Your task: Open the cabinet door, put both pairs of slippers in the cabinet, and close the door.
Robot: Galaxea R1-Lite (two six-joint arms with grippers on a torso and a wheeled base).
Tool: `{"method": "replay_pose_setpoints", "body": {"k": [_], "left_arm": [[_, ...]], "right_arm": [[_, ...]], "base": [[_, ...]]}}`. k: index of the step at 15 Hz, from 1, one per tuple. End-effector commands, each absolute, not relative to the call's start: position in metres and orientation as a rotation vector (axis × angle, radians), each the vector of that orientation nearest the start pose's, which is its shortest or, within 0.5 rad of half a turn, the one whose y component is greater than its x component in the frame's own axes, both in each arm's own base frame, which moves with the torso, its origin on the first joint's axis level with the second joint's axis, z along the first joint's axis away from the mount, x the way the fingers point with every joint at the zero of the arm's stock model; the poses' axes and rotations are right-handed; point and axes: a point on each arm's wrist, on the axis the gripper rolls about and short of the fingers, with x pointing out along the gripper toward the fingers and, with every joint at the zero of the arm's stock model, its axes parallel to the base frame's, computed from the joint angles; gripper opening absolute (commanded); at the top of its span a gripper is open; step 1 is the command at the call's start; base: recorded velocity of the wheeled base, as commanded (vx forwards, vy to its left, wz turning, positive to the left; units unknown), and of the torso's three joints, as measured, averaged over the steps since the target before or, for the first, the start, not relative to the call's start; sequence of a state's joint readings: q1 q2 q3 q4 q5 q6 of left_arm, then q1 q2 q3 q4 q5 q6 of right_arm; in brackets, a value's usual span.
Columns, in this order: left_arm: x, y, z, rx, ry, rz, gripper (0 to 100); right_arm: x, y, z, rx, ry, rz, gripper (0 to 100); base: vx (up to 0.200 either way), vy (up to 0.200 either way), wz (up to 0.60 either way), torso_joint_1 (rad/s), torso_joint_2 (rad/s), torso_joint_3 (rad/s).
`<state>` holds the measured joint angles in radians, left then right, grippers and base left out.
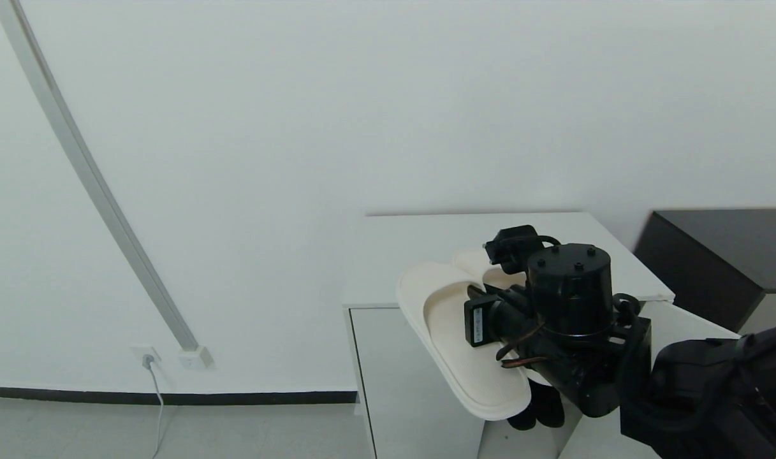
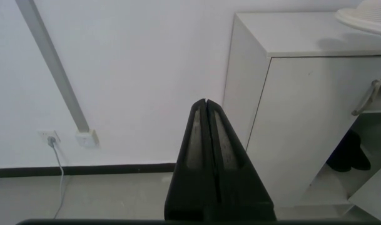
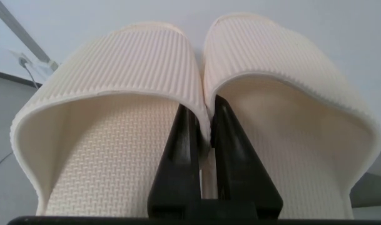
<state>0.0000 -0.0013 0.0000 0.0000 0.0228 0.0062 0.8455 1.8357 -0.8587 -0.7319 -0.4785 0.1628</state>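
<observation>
My right tool [image 3: 203, 134] is clamped on the inner walls of both slippers [image 1: 451, 344], toes pointing away from it, over the near top edge of the cabinet [image 1: 419, 382]. I think its inside lies below them. My left tool [image 2: 206, 144] is together and empty, left of the cabinet.

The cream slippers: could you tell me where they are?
The cream slippers sit clamped in the right gripper, right of centre in the head view, over the front edge of the white cabinet.
</observation>
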Motion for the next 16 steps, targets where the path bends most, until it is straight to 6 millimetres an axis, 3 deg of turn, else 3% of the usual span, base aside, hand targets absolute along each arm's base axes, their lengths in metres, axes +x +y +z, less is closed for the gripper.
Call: {"method": "replay_pose_setpoints", "body": {"k": [1, 5, 16], "left_arm": [[-0.0228, 0.0005, 0.0755, 0.006, 0.0, 0.023, 0], [-0.0228, 0.0005, 0.0755, 0.008, 0.0, 0.023, 0], [-0.0228, 0.0006, 0.0755, 0.008, 0.0, 0.025, 0]], "right_arm": [[0.2329, 0.25, 0.1608, 0.008, 0.223, 0.352, 0], [0.2309, 0.2486, 0.1601, 0.006, 0.227, 0.353, 0], [0.227, 0.2528, 0.1568, -0.004, 0.235, 0.369, 0]], "base": [[-0.2, 0.0, 0.0, -0.007, -0.01, 0.007], [-0.2, 0.0, 0.0, -0.001, 0.0, 0.002], [0.0, 0.0, 0.0, 0.0, 0.0, 0.0]]}}
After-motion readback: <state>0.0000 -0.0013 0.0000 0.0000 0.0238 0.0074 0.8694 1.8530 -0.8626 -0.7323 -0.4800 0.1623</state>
